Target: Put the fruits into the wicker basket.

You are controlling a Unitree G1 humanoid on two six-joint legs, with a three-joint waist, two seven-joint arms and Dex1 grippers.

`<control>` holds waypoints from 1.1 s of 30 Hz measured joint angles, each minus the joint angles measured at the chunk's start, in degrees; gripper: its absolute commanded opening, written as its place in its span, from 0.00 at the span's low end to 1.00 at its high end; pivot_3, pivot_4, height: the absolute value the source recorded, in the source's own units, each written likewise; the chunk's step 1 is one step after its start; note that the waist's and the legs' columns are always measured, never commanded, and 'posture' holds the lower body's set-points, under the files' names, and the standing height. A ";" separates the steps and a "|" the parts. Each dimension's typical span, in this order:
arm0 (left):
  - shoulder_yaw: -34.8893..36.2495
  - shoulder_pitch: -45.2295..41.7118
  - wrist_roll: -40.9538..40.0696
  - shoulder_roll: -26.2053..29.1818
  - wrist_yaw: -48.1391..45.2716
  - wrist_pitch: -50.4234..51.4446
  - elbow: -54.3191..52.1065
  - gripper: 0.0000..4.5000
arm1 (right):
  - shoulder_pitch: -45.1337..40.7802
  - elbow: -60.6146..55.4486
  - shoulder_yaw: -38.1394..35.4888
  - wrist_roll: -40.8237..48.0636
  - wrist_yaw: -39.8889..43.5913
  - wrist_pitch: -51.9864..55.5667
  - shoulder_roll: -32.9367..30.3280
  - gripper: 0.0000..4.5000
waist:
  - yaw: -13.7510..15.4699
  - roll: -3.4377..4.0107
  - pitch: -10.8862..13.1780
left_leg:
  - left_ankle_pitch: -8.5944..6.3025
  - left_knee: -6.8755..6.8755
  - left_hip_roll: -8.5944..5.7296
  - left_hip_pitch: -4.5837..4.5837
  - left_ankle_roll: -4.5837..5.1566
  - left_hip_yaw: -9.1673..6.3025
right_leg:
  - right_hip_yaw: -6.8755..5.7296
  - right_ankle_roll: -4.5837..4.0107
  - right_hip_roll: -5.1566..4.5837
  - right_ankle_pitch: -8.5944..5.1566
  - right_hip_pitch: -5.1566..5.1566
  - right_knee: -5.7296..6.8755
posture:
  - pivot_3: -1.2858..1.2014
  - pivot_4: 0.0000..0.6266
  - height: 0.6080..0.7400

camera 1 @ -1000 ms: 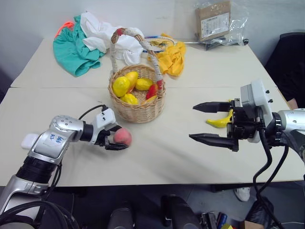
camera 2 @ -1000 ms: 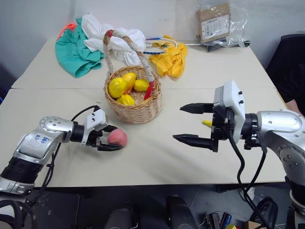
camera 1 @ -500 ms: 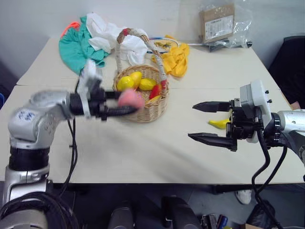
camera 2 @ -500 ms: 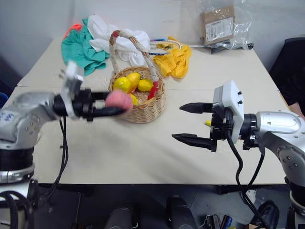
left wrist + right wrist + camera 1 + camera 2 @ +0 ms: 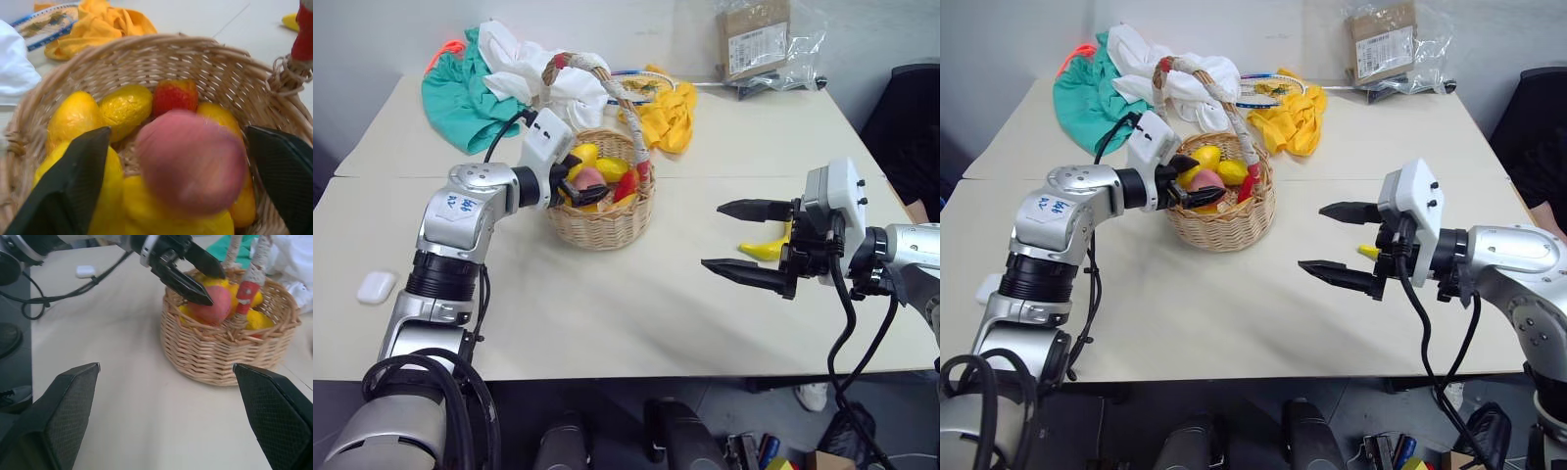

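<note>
The wicker basket (image 5: pixel 602 220) stands mid-table with several yellow fruits and a red one inside. My left gripper (image 5: pixel 1206 179) reaches over its rim, open. The pink-red peach (image 5: pixel 190 161) sits between the spread fingers (image 5: pixel 73 181), on top of the yellow fruits, and looks blurred. Neither finger presses on it. From the right wrist view the peach (image 5: pixel 213 305) shows just inside the rim. The banana (image 5: pixel 766 248) lies on the table at the right, behind my right gripper (image 5: pixel 713 236), which hangs open and holds nothing.
A pile of teal and white clothes (image 5: pixel 470 83) and a yellow cloth (image 5: pixel 668 116) lie behind the basket. A bagged cardboard package (image 5: pixel 756 41) is at the back right. A small white case (image 5: pixel 375 287) rests near the table's left edge.
My left gripper carried the peach up from the table in front of the basket to over the basket, then opened. The right arm has stayed put.
</note>
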 measured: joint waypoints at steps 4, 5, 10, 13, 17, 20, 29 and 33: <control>5.60 3.93 -6.49 3.30 -6.03 2.19 -6.19 1.00 | 7.50 1.37 -6.93 -0.71 -2.52 0.68 -0.04 1.00 | 0.08 0.00 0.00 | 0.01 -0.08 0.08 -0.03 -0.02 -0.01 | -0.01 0.00 -0.03 0.00 -0.02 -0.03 | 0.52 0.24 1.00; 7.21 5.06 -8.94 4.58 -8.30 3.18 -8.54 1.00 | 9.92 1.80 -9.24 -1.04 -3.07 1.06 -0.08 1.00 | 0.13 0.00 0.00 | 0.01 -0.07 0.08 -0.04 -0.02 -0.01 | -0.01 0.00 -0.04 0.00 -0.02 -0.04 | 0.52 0.24 1.00; 12.13 9.28 -18.03 12.87 -19.13 5.71 -17.92 1.00 | 24.26 5.13 -23.45 -2.42 -2.86 2.95 -0.17 1.00 | 0.26 0.01 0.00 | 0.07 -0.05 -0.06 0.21 0.02 0.01 | -0.03 0.01 0.05 0.00 0.23 -0.04 | 0.52 0.24 1.00; 12.61 11.08 -20.84 15.53 -23.20 6.69 -18.64 1.00 | 27.05 7.65 -27.99 -3.58 -3.10 2.99 -0.17 1.00 | -0.03 -0.01 0.00 | 0.01 -0.13 -0.11 0.76 0.20 -0.02 | -0.03 0.03 0.26 0.02 0.90 -0.21 | 0.52 0.24 1.00; 12.63 12.12 -25.92 17.35 -29.58 6.83 -23.08 1.00 | 28.30 11.29 -29.06 -6.24 -5.57 3.95 -0.17 1.00 | -0.11 0.01 0.00 | -0.10 -0.21 -0.02 0.94 0.29 -0.05 | 0.09 0.03 0.37 0.01 1.02 -0.23 | 0.52 0.24 1.00; 12.08 10.92 -25.73 15.84 -28.41 5.38 -23.59 1.00 | 22.98 14.41 -24.05 -8.45 -10.11 5.42 -0.10 1.00 | -0.39 0.01 -0.01 | 0.02 -0.21 -0.03 1.02 -0.01 0.08 | 0.36 0.03 0.54 0.02 1.01 -0.17 | 0.52 0.24 1.00; 8.72 9.71 -26.74 10.93 -23.54 5.29 -31.10 1.00 | -2.91 29.88 -10.07 -14.36 -30.31 14.48 14.86 1.00 | -0.55 0.07 0.02 | 0.00 -0.25 0.10 0.87 -0.30 0.24 | 0.69 -0.05 0.63 -0.02 0.62 -0.06 | 0.52 0.24 1.00; 8.43 10.60 -26.83 11.37 -22.25 5.53 -32.47 1.00 | -8.83 38.38 -9.93 -18.02 -36.69 14.47 18.34 1.00 | -0.46 0.08 0.02 | 0.00 -0.25 0.08 0.88 -0.29 0.32 | 0.74 -0.04 0.66 -0.02 0.60 -0.07 | 0.52 0.24 1.00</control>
